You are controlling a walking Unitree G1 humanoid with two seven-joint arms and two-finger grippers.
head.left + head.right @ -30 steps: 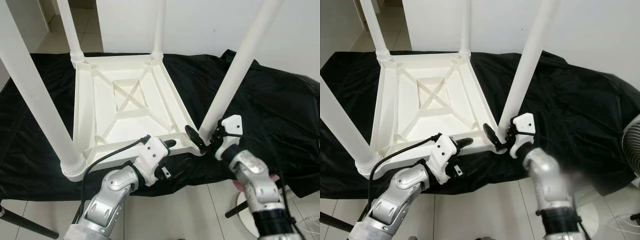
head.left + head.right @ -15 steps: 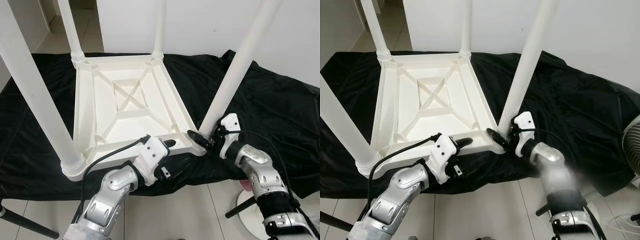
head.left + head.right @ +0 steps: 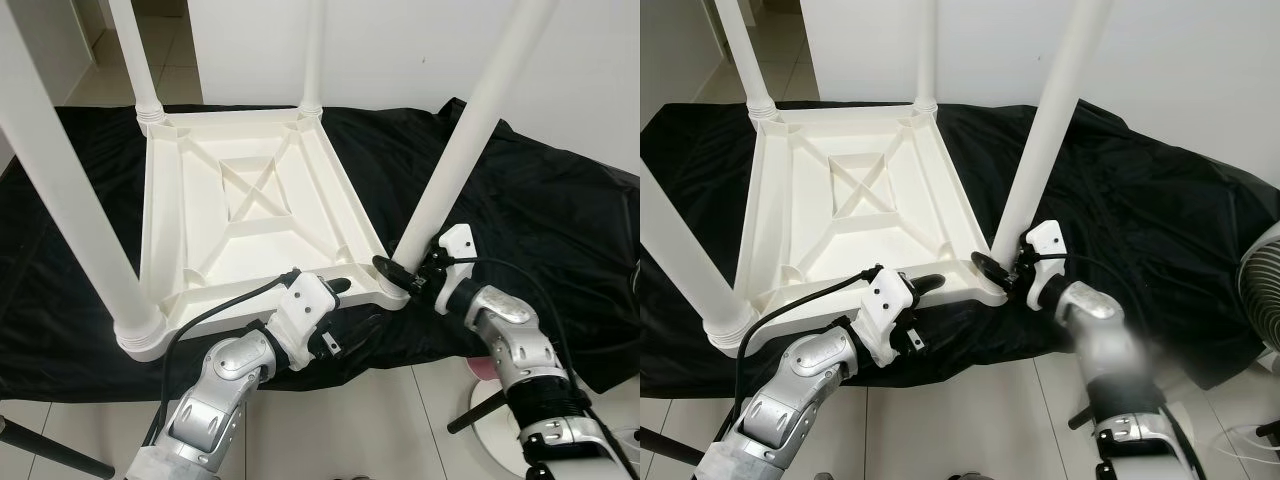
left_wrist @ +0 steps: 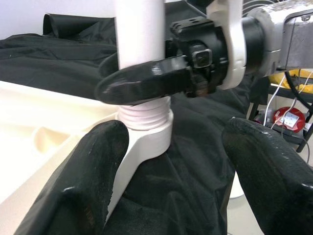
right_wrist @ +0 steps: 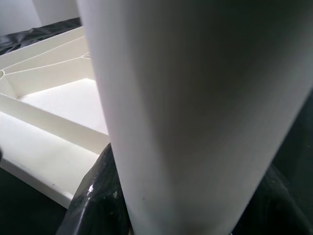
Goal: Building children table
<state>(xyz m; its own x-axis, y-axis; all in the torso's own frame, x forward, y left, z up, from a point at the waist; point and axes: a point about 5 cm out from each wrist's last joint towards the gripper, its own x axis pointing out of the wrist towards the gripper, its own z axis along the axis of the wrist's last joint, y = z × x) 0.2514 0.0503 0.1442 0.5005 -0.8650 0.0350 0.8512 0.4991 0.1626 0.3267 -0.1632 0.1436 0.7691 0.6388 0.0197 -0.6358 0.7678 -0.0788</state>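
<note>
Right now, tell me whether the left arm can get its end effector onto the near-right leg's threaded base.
Probably yes: the left end effector is open right before the threaded base, though the right end effector already clasps the leg just above.

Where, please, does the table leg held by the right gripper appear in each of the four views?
Left eye view: the leg rises from the table's near right corner to the upper right.
Right eye view: the leg stands right of centre.
Left wrist view: its threaded base is at the centre.
Right wrist view: the leg is close up.
Shared landmark: the right gripper, clasping the leg's base.
</note>
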